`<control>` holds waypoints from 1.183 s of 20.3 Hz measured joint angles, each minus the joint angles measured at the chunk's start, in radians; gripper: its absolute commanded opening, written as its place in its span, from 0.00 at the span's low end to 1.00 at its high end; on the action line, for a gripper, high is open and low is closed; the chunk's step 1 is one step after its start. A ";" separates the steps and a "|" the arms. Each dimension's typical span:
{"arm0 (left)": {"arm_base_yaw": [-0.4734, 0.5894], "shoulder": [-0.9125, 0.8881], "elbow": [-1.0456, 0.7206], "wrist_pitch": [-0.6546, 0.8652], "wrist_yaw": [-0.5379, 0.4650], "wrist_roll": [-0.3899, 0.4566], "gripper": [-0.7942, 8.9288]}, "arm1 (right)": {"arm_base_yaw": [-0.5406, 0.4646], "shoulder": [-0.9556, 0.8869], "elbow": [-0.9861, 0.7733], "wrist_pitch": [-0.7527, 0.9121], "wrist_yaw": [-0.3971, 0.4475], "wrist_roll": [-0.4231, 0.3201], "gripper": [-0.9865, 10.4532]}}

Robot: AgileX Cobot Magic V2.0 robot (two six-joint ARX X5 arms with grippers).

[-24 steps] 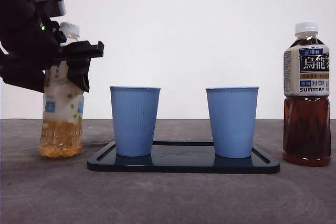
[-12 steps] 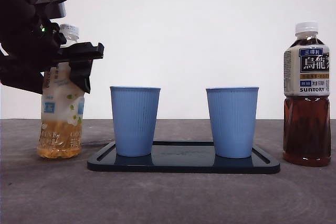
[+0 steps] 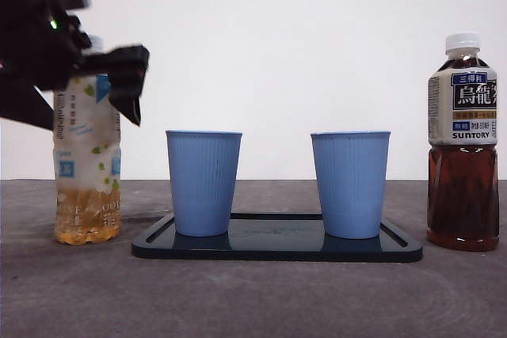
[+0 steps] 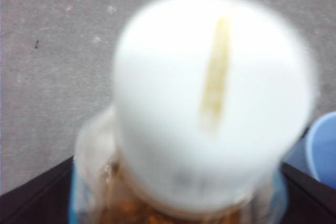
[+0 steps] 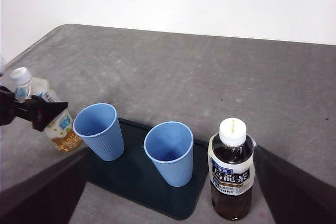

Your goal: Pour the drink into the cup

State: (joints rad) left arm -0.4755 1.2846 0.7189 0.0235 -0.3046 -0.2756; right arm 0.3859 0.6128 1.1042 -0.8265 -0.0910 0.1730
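Grey table (image 3: 253, 298) held a SUNTORY oolong bottle (image 3: 463, 144) far right. My left gripper (image 3: 103, 69) released the green-tea bottle (image 3: 85, 172), upright, cap up, left of two blue cups (image 3: 203, 182) on the tray (image 3: 277, 247).

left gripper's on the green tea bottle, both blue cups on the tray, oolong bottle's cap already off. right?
Not quite: the oolong bottle still has its white cap on, clear in the front view. The rest holds: left gripper at the green tea bottle, both blue cups on the tray.
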 measured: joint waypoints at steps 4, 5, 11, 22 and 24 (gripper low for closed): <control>-0.011 -0.121 0.000 -0.124 -0.001 0.000 0.60 | 0.000 0.000 0.000 -0.001 -0.022 0.000 0.52; -0.014 -0.160 0.000 -0.167 0.000 0.000 0.60 | 0.000 0.000 0.000 -0.005 -0.022 0.000 0.52; -0.042 -0.431 0.001 -0.422 0.047 -0.001 0.60 | 0.000 0.000 0.000 -0.117 -0.043 -0.007 0.51; -0.077 -0.940 0.089 -0.621 0.468 0.000 0.59 | 0.000 0.000 0.000 -0.236 -0.247 -0.065 0.51; -0.077 -0.965 0.089 -0.637 0.468 0.004 0.48 | 0.000 0.000 0.000 -0.216 -0.248 -0.068 0.42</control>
State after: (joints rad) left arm -0.5522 0.3195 0.8078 -0.6140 0.1638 -0.2718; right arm 0.3859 0.6128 1.1042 -1.0428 -0.3386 0.1055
